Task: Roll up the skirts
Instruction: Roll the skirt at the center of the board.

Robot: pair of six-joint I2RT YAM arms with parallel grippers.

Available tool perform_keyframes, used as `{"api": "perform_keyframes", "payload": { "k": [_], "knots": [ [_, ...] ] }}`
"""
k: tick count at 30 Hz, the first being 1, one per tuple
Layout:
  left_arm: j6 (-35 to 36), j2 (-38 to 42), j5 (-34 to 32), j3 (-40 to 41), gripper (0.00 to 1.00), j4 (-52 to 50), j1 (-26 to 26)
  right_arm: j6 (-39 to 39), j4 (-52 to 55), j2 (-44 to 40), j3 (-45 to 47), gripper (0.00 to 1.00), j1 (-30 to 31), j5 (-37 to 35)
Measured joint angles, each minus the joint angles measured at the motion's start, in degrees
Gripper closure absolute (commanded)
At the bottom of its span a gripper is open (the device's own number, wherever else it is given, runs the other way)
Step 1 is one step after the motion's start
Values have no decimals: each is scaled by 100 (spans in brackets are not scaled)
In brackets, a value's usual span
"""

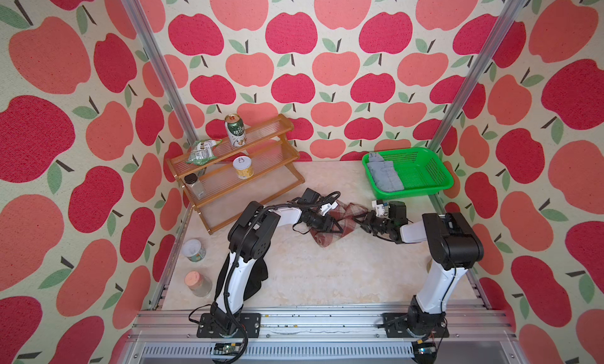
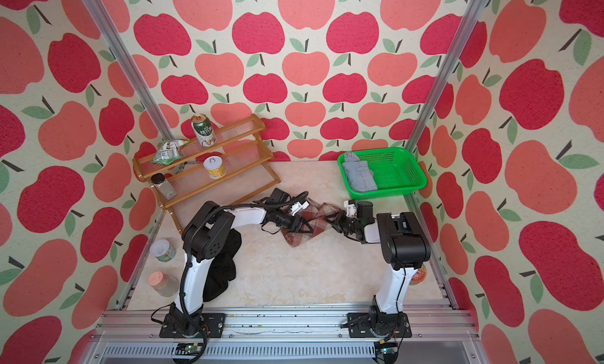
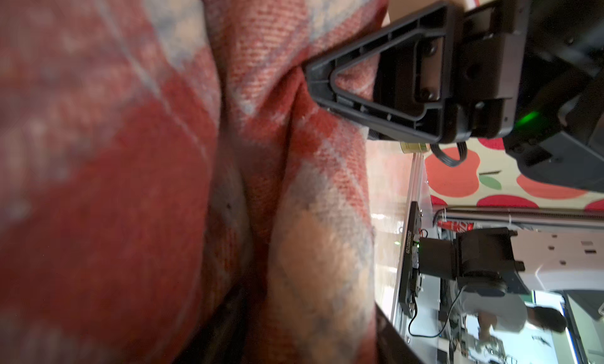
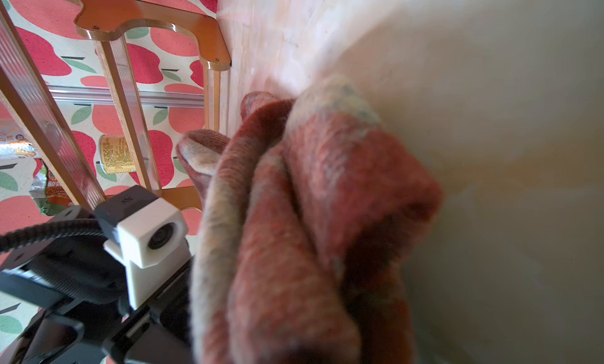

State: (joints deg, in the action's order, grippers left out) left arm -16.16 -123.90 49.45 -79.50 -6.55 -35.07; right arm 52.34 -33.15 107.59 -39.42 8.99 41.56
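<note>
I have the plaid skirt [image 1: 340, 220] bunched on the table [image 1: 327, 274] between my 2 arms, its long axis running roughly from one claw to the other. The left claw [image 1: 331, 224] sits at its near-left end; it is spread about half open, not pinching. The right claw [image 3: 313, 81] presses into the opposite end, apparently nipping a fold. Both are equally close, so I judge the roll must go along that axis. The denim skirt [image 1: 384, 174] lies in the basket [image 1: 425, 186]; the black skirt [image 2: 222, 264] waits beside the left arm's base.
</note>
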Motion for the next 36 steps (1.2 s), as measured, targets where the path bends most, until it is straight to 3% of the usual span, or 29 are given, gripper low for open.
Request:
{"api": "perform_keyframes", "payload": {
  "k": [3,9,11,12,15,19,23,33,34,36],
  "knots": [
    [240,544,-909,225,28,-190,0,-46,160,-61,0,83,0,-46],
    [1340,1746,-3084,643,19,22,-249,-63,337,-153,0,83,0,-109],
    [2100,2295,-3910,1080,12,573,-660,-70,433,-203,0,83,0,-133],
    [2459,2507,-4194,1303,0,876,-896,-74,487,-236,0,83,0,-149],
    [3762,2885,-4907,1926,0,1836,-1827,-120,710,-372,0,83,0,-208],
    [5071,2529,-5554,2100,1,2393,-2730,-177,1003,-553,0,83,0,-278],
    [5805,1801,-6170,2092,1,2564,-2907,-192,1167,-612,0,83,0,-310],
    [6312,1019,-7134,1665,0,2361,-2911,-192,1331,-697,0,84,-17,-310],
    [6339,922,-7259,1587,1,2347,-2914,-192,1346,-697,0,83,-22,-310],
    [6378,776,-7455,1379,13,2264,-2922,-192,1366,-699,0,84,-39,-297]
  ]
}}
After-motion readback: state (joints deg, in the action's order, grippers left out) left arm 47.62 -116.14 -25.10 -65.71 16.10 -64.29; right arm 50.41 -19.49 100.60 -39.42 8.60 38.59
